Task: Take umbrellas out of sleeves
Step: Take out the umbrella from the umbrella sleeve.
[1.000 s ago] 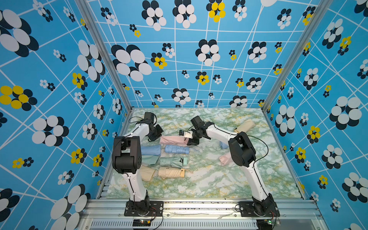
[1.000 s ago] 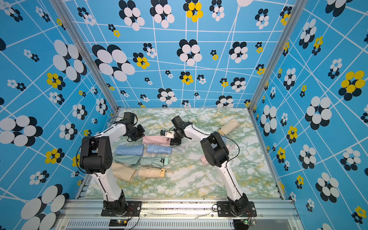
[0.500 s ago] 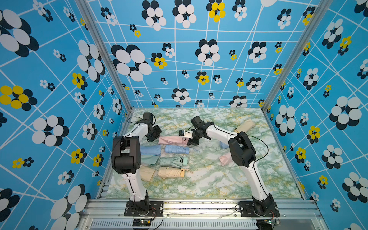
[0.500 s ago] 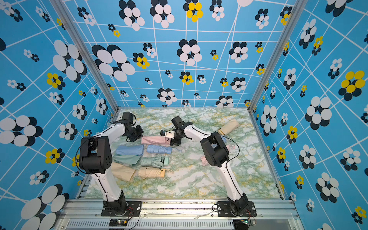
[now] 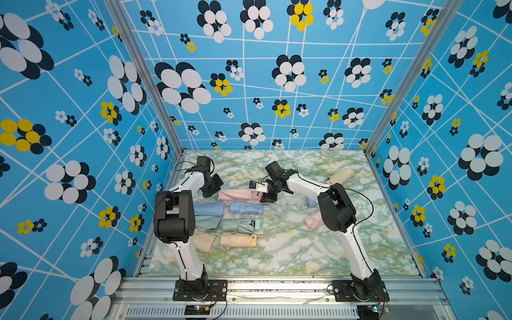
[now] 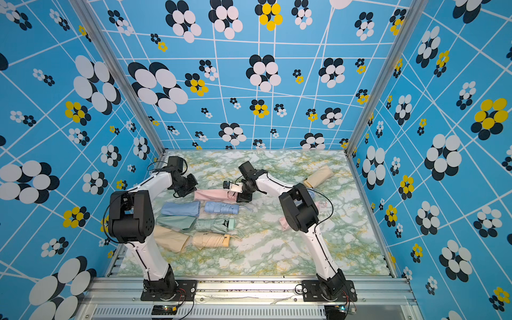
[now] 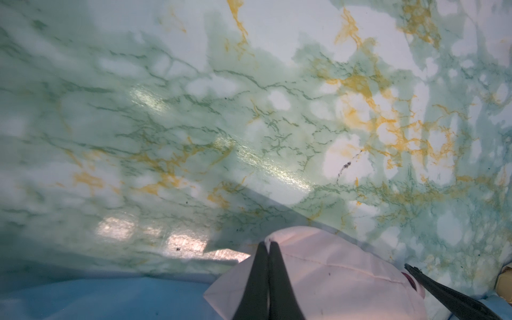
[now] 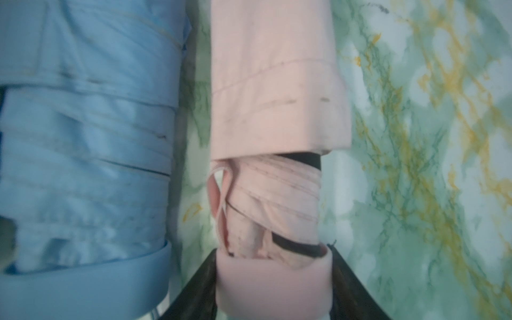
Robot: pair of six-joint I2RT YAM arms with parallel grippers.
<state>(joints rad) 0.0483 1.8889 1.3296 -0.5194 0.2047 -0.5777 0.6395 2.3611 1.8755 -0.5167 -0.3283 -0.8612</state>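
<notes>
The left pincer is pressed tight, its two dark fingers pinching the closed end of the pink sleeve. The right pincer clamps the stubby handle of the pink umbrella between its jaws. In the right wrist view a short pleated stretch of that umbrella shows outside the sleeve's mouth, with the rest inside. Nearest the front edge of the marbled table, left of the middle, a beige umbrella lies bare with its handle toward the right. A flat beige sleeve lies just beside its other end, partly behind the left arm. One row back lie a mint umbrella and a mint sleeve in the same order, and behind them a blue umbrella and a blue sleeve. Behind those comes the pink pair, stretched between the two pincers in both top views. On the right side, partly hidden by the right arm, a pink bundle and a blue bundle lie near each other; too little of them shows to tell sleeve from umbrella. Farthest back, toward the far right corner, a beige bundle lies at a slant, well apart from the rest.
</notes>
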